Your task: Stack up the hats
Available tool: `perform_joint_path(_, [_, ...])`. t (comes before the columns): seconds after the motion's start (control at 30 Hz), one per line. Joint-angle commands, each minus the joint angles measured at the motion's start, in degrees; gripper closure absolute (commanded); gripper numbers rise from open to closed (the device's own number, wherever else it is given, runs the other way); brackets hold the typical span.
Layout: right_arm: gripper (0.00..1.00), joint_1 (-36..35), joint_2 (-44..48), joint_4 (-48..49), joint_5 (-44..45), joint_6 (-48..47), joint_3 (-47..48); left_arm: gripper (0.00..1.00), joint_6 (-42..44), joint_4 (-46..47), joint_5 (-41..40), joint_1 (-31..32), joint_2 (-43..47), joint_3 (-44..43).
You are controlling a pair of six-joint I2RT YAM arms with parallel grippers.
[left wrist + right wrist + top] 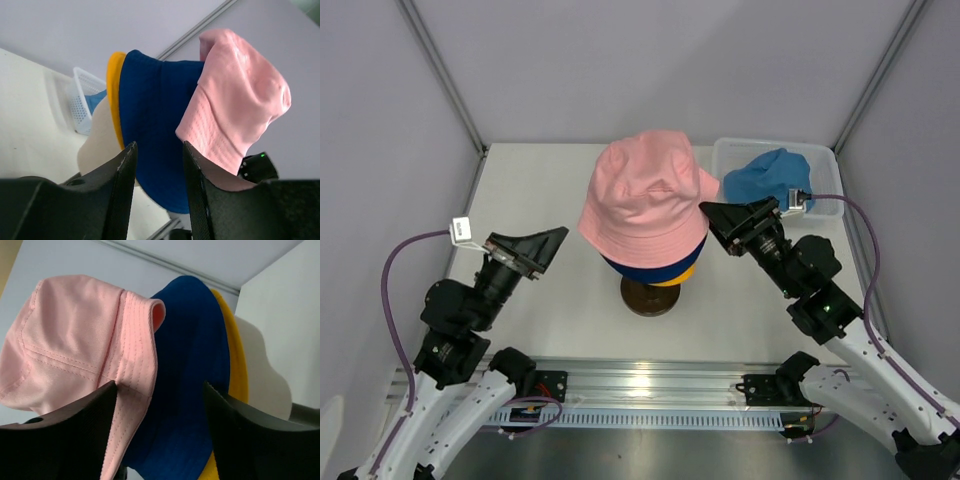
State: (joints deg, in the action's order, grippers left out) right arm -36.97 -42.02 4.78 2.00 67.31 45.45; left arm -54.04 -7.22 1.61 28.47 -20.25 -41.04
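While left pincer (560,235) & right pincer (708,212) are hovering released either side, pink hat (645,200) is sitting crooked atop navy hat (655,268) & yellow hat (682,280); sky blue hat (770,178) is lying in basket (725,150), and adding it prob. risks dragging pink off.

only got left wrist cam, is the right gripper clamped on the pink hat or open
Observer: The right gripper is open, fingers apart beside the brim of the pink hat, nothing clamped.
Operator: ok, where's the fourth hat
Observer: The sky blue hat lies crumpled in the white basket at the far right corner of the table, beyond that gripper.
Operator: pink one covering the others?
Observer: From above it covers the stack; the navy hat and yellow hat peek out only on the near side.
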Motion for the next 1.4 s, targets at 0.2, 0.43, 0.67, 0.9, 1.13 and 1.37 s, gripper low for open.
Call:
perform_joint_path(0.2, [0.44, -10.0, 1.7, 0.5, 9.0, 1.9, 2.4, 0.53, -10.5, 6.9, 1.8, -0.3, -7.2, -2.8])
perform_joint_path(0.43, [0.57, -12.6, 3.0, -0.7, 11.9, 0.1, 2.9, 0.53, -11.3, 10.4, 2.6, -0.2, -8.3, -2.9])
perform_joint_path(0.67, [1.00, -13.9, 4.0, -1.7, 13.7, -1.3, 2.6, 0.54, -13.4, 12.2, 4.4, -0.2, -11.0, -3.0])
perform_joint_path(0.9, [1.00, -16.3, 4.8, -1.4, 16.9, -5.9, 1.8, 0.72, -16.2, 16.5, 6.7, -0.1, -12.5, -0.9])
perform_joint_path(1.13, [1.00, -16.9, 4.3, 2.0, 15.1, -11.1, -2.1, 0.99, -9.1, 17.4, 9.5, 0.1, -11.7, -0.2])
perform_joint_path(1.37, [1.00, -18.3, 4.1, 1.6, 12.9, -17.8, -2.4, 0.99, -2.3, 16.9, 11.4, 0.3, -8.8, 4.5])
